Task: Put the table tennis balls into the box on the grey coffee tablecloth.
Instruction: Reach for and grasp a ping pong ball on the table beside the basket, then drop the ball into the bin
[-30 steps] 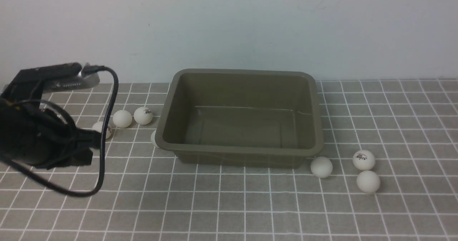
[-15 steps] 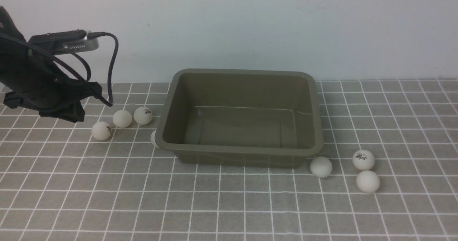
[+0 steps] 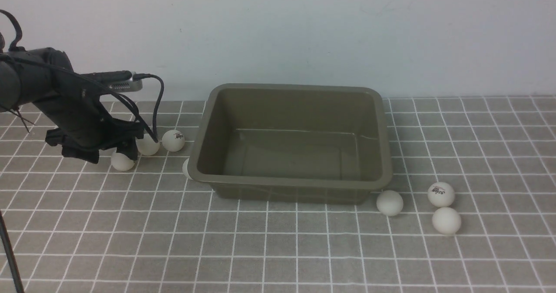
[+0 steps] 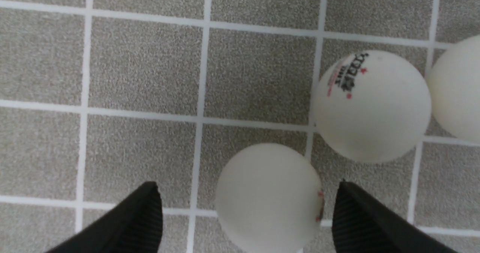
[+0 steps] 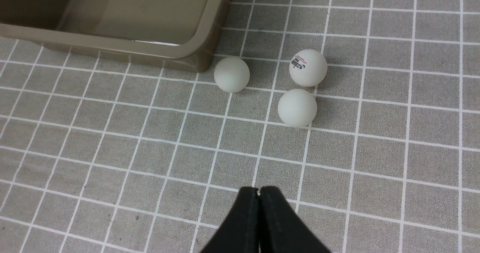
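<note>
The olive-brown box (image 3: 286, 182) stands empty on the grey coffee tablecloth (image 3: 278, 249). Left of it lie table tennis balls: one (image 3: 121, 162), a second (image 3: 150, 146), a logo ball (image 3: 173, 140) and one half hidden by the box's corner (image 3: 186, 168). My left gripper (image 3: 127, 152) is open and low over the leftmost ball. In the left wrist view that ball (image 4: 268, 196) sits between the fingers (image 4: 360, 219), nearer one finger. My right gripper (image 5: 258, 190) is shut and empty, above the cloth short of three balls (image 5: 297, 107) by the box's near right corner (image 5: 195, 54).
The three right-hand balls also show in the front view: one (image 3: 389, 203) against the box's corner, a logo ball (image 3: 441, 194) and a plain one (image 3: 446, 220). A pale wall (image 3: 304, 32) closes the back. The left arm's cable (image 3: 156, 106) loops above the left balls.
My left arm rose from the near left, then swung right and down onto the left group of balls. The balls and the box have not moved.
</note>
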